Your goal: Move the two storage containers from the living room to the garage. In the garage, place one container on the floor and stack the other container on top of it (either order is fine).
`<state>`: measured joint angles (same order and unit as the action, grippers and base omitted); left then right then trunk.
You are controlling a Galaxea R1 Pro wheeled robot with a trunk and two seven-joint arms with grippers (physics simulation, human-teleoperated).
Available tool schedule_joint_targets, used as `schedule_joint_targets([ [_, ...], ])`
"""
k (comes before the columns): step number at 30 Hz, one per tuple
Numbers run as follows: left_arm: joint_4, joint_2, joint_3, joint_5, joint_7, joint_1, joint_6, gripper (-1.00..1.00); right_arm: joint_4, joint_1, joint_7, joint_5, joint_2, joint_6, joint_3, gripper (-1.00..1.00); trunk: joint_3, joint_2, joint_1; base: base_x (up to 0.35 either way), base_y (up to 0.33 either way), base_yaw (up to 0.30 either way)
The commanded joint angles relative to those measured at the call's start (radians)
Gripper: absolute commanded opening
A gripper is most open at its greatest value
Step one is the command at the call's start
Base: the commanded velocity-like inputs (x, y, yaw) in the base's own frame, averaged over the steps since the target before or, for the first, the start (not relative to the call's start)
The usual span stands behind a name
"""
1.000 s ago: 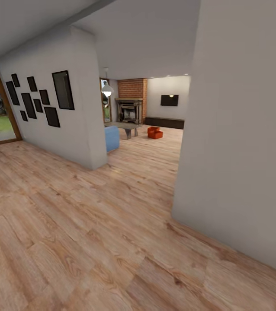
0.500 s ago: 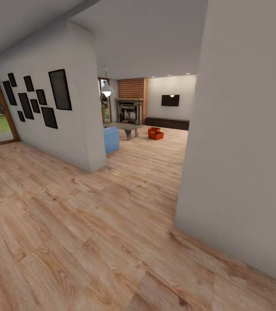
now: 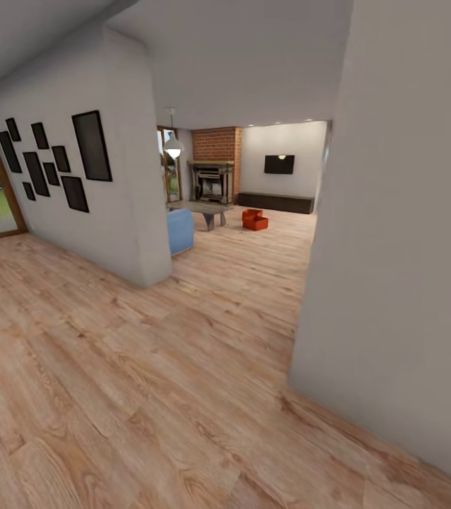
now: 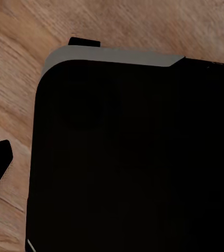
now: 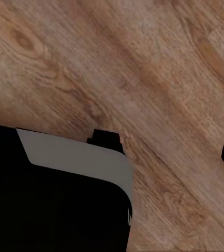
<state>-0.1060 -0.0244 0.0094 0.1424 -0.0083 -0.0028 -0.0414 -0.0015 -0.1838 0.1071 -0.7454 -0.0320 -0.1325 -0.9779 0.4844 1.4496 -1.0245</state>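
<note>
Storage containers seen far ahead in living rm, on plank floor well in front of brick fireplace, well apart from both grippers; finger state can't be told; neither arm judged nearer.

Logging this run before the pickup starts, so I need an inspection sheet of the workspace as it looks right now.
Surface: light wood plank floor, bare near the robot.
Job's things: two orange-red storage containers far ahead, on the living room floor, close together; contact cannot be told.
Clutter: nothing seen on the path ahead.
Tools: dark tips of the left tool and of the right tool over the planks, nothing between them; each reads as open.
Cables: nothing seen.
Surroundings: white wall close on the right, partition wall with black picture frames on the left, blue sofa, low table, brick fireplace, pendant lamp, wall-mounted screen.
</note>
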Motion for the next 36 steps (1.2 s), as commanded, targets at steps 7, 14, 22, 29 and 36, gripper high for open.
schedule_joint_targets([
  [7, 0.000, 0.000, 0.001, 0.008, -0.001, 0.000, -0.003, 1.00, 0.000, 0.000, 0.003, -0.008, 0.000, -0.001, -0.008, 1.00, 0.001, 0.000, -0.001, 0.322, 0.000, 0.000],
  [14, 0.000, 0.000, 0.001, 0.008, -0.001, 0.000, -0.003, 1.00, 0.000, 0.000, 0.003, -0.009, -0.001, -0.001, -0.009, 1.00, 0.001, 0.000, -0.001, 0.322, 0.000, 0.000],
  [22, 0.000, 0.000, 0.001, 0.008, -0.001, 0.000, -0.003, 1.00, 0.000, 0.000, 0.003, -0.009, 0.000, -0.002, -0.008, 1.00, 0.001, 0.000, -0.001, 0.322, 0.000, 0.167],
  [29, 0.000, 0.000, 0.001, 0.008, -0.001, 0.000, -0.003, 1.00, 0.000, 0.000, 0.003, -0.009, 0.000, -0.003, -0.008, 1.00, 0.001, 0.000, -0.001, 0.322, 0.000, 0.269],
  [36, 0.000, 0.000, 0.001, 0.008, -0.001, 0.000, -0.003, 1.00, 0.000, 0.000, 0.003, -0.009, 0.000, -0.003, -0.008, 1.00, 0.001, 0.000, -0.001, 0.322, 0.000, 0.271],
])
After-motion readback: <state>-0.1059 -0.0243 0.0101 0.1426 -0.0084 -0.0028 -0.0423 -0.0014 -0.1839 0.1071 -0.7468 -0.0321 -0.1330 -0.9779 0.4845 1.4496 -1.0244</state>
